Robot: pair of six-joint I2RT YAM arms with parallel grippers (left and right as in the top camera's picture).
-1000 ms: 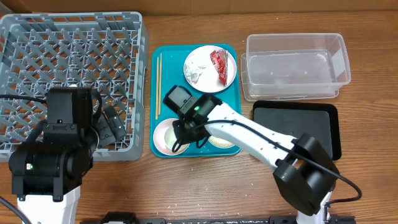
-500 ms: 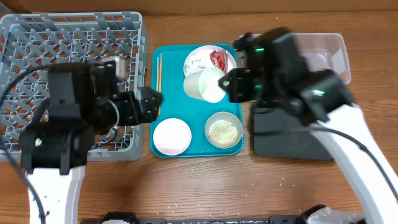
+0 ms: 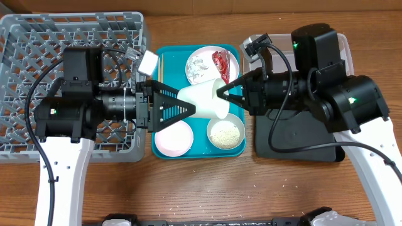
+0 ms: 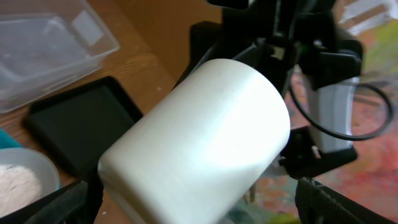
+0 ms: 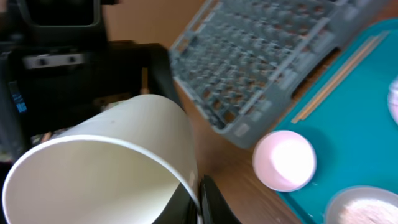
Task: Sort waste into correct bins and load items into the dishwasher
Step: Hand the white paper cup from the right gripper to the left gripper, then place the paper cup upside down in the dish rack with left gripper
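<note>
Wood-grain tabletop (image 3: 201, 194) carries everything, and its near edge is a broad bare strip. The grey plastic dish rack (image 3: 38, 37), square with lattice walls and a grid floor, takes the far left corner, with the left arm stretched over its right half. Just beside the rack's right wall lies the smooth teal tray (image 3: 179, 59), a round-cornered rectangle at the tabletop's middle, with only a thin line of wood between the two. At the far right corner stands the clear tub (image 4: 43, 43), glossy and round-cornered. Close against its near side lies the flat matte black tray (image 4: 81, 130) — the right arm hangs over both.

The round white plate (image 3: 201, 63) sits at the teal tray's far right corner. The pale pink bowl (image 3: 173, 138) sits at the tray's near left corner and the grey-green bowl (image 3: 225, 119) at its near right corner.

Raised above the tray's middle, the white cup (image 3: 204, 100) lies on its side, a smooth plain cylinder with its mouth toward the right. The right gripper (image 3: 220, 94) is pinched tight on the cup's rim. The left gripper (image 3: 188, 102) is spread wide, its triangular fingers on either side of the cup's closed end — whether they touch it I cannot tell.

Thin wooden chopsticks (image 3: 161, 66) lie side by side along the tray's left edge. The shiny, crinkled red wrapper (image 3: 221, 64) rests on the plate's right side and the crumpled tissue (image 3: 198, 70) on its left. Whitish rice (image 3: 225, 133) is heaped in the grey-green bowl
</note>
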